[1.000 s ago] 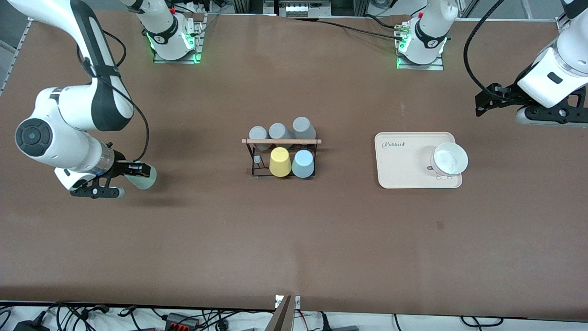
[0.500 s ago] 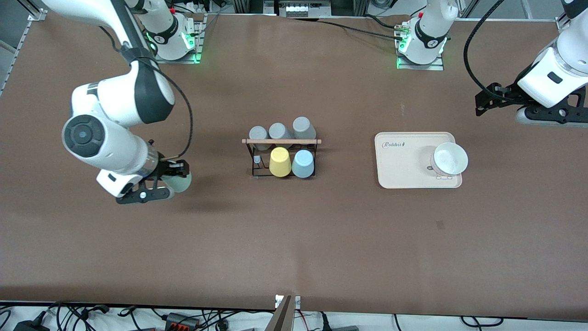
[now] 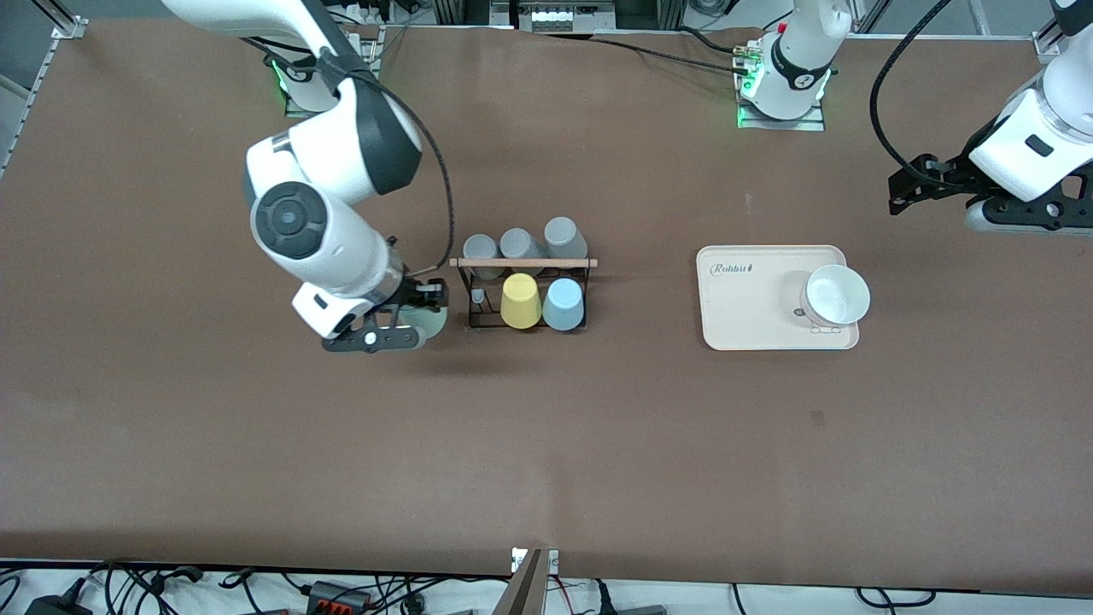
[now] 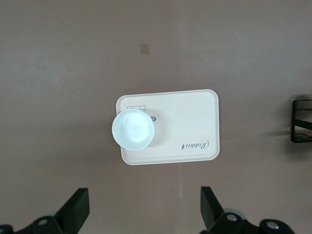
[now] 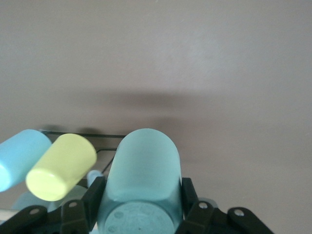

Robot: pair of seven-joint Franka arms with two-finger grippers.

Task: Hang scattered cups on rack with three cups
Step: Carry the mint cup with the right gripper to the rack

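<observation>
The right gripper (image 3: pixel 408 323) clamped the mint green cup (image 3: pixel 429 325) sideways just beside the rack (image 3: pixel 523 295), presumably lining it up with the free peg; the left gripper (image 3: pixel 982 201) waited spread open over the bench (image 3: pixel 598 444).

Bowl (image 3: pixel 838 295) on tray (image 3: pixel 751 316) — toward the left arm's end, well apart from rack (image 3: pixel 523 290).
</observation>
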